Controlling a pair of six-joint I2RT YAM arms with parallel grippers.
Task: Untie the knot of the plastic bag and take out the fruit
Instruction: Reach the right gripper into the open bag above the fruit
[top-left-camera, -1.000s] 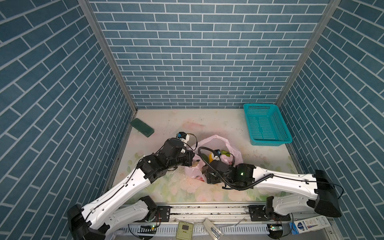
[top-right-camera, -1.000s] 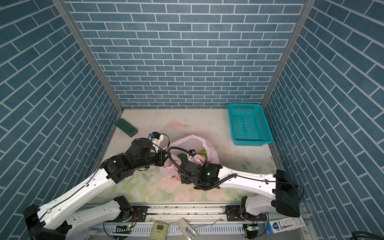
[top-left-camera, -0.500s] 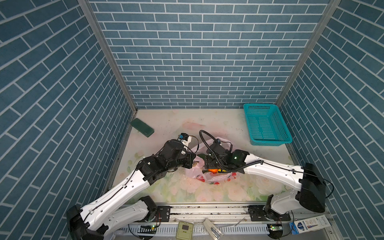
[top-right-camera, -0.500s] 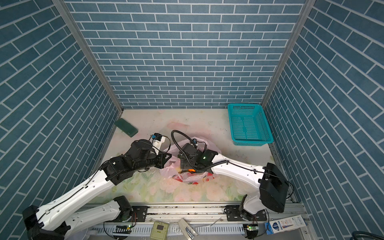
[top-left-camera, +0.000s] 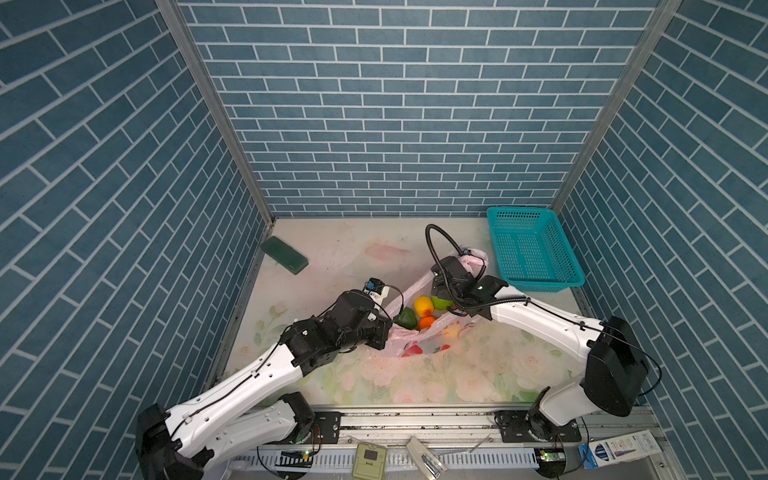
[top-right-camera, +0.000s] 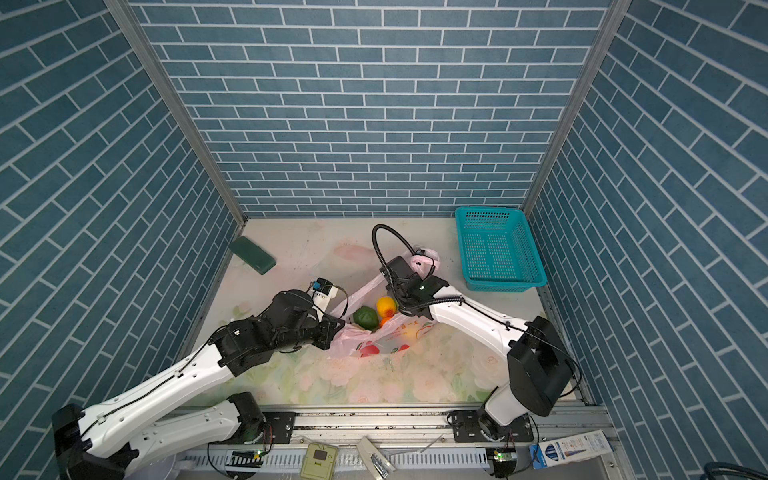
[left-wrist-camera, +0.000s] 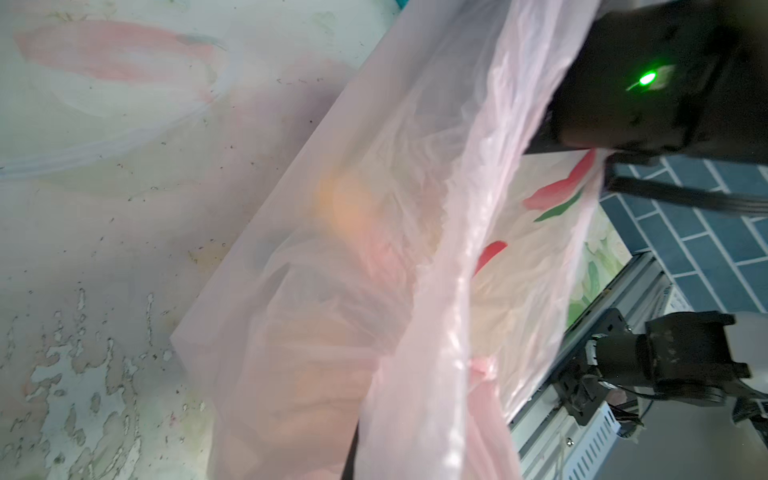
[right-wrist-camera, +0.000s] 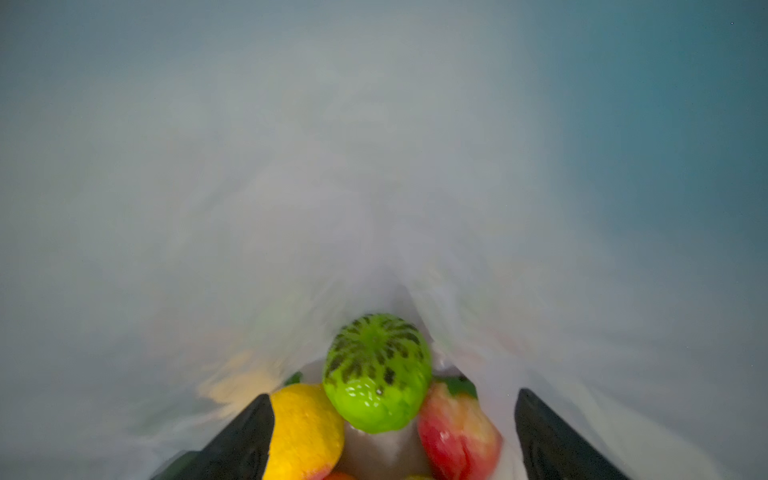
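The right pincer (right-wrist-camera: 394, 395) stood wide, its two dark fingers spread inside the mouth of the plastic bag (top-left-camera: 409, 340) and closed on nothing. Crowded between them at the bottom centre of the wrist view were a striped light green fruit (right-wrist-camera: 376, 374), a yellow fruit (right-wrist-camera: 305, 432) and a red fruit (right-wrist-camera: 457, 432). The left pincer (top-left-camera: 384, 330) was clamped shut on the bag's lower left edge, near the centre in both top views.

A second before, the right arm had lain low across the front and the bag was already open, with fruit showing in it. By this moment the arm had swung to the bag's upper right end. The plastic was drawn out between the two pincers into a long open trough, and the fruit lay bare in it, with a dark green fruit (top-left-camera: 405, 319) and an orange fruit (top-left-camera: 427, 323) at its lower left end. No knot could be seen, so the untying looked done and only the lifting out remained.

Pink film hung over the right pincer's wrist, and the wrist view above the fruit was a blurred haze. The packed fruit would probably make a clean single grasp awkward. The teal basket (top-left-camera: 519, 211) stood at centre right, just beyond the bag. The dark green block (top-left-camera: 284, 254) lay well apart at centre left on the table (top-left-camera: 353, 249).
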